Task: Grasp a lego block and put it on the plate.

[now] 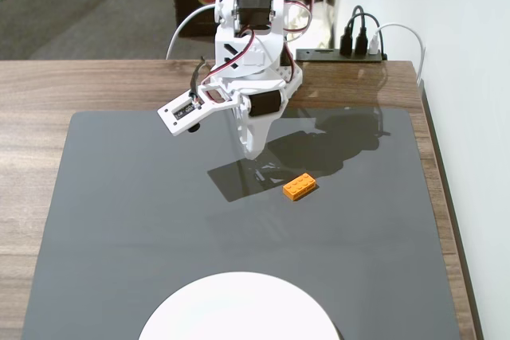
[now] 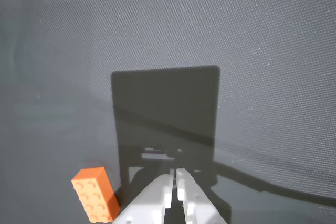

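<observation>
Lego block (image 1: 299, 187) comes second as we go from near to far in the fixed view. First, closest to us at the bottom edge, is the plate (image 1: 239, 308). It is big, round and white, and part of it is cut off by the edge. It sits on the dark grey mat (image 1: 119, 220).

Farther back, the little orange block lies flat on the mat with its bumps facing up. It is well apart from the plate, a bit right of the middle. Its long side runs slanted, from near-left to far-right. Nothing is touching it.

Behind the block and a little to its left hangs the gripper (image 1: 253, 153). It is white and points down at the mat. In the wrist view its two fingertips (image 2: 177, 182) are almost together, with only a thin gap, and they hold nothing. There the block (image 2: 95, 194) lies to the left of the fingers, near them but not touching.

Farthest back is the wooden table (image 1: 80, 85) and a black power strip (image 1: 339, 55) by the wall.
</observation>
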You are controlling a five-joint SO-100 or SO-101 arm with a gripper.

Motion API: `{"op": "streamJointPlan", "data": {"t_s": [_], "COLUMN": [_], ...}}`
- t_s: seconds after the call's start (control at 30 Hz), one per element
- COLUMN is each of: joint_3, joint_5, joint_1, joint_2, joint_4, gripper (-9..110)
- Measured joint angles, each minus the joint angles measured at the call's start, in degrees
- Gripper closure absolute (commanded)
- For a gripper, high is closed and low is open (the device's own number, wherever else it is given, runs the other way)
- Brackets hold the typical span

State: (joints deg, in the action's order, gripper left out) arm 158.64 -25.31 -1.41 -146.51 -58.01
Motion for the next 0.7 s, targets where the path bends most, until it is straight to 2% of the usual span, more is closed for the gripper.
{"op": "streamJointPlan", "data": {"t_s": [0.7], "joint_3": [-1.93], "joint_5": [-1.76], "joint_1": [6.24], "joint_2": [9.49], "joint_4": [4.92], "gripper": [101]}}
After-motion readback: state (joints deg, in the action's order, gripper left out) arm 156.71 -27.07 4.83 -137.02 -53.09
